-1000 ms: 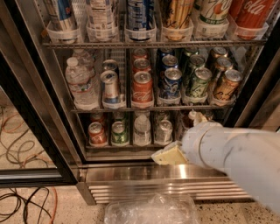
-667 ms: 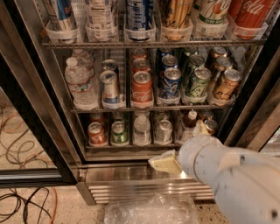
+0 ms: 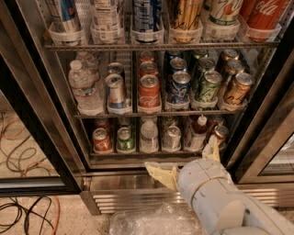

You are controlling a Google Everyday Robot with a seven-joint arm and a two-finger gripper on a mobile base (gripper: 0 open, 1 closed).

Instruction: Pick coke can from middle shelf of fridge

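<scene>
Plastic sheeting (image 3: 151, 222), clear and crumpled, on the speckled floor at the very bottom edge; tangled cables (image 3: 27, 213), black and orange, on the floor at the left. Just above the sheeting, pale grey arm (image 3: 220, 202) from the lower right. At its tip, end effector (image 3: 186, 160), low in front of the fridge (image 3: 119, 197), level with the vented steel base and the bottom rack (image 3: 138, 153). Cream fingers (image 3: 161, 174) spread wide apart, one pointing left across the base, the other pointing up beside the small cans at the right; nothing between them, nothing held. Bottom rack stocked with small cans and small bottles.

Higher and farther back, middle shelf (image 3: 124, 114): wire rack with clear lane trays. Left to right along its front: water bottle (image 3: 85, 87), silver can (image 3: 115, 91), coke can (image 3: 149, 92), blue Pepsi can (image 3: 180, 87), green can (image 3: 207, 86), orange-brown can (image 3: 238, 89). Coke can upright at the front of the third lane, more red cans behind it, well above the end effector and untouched by it.

Topmost, rack of tall cans (image 3: 151, 46), with a tall red Coca-Cola can (image 3: 264, 13) at the far right.
</scene>
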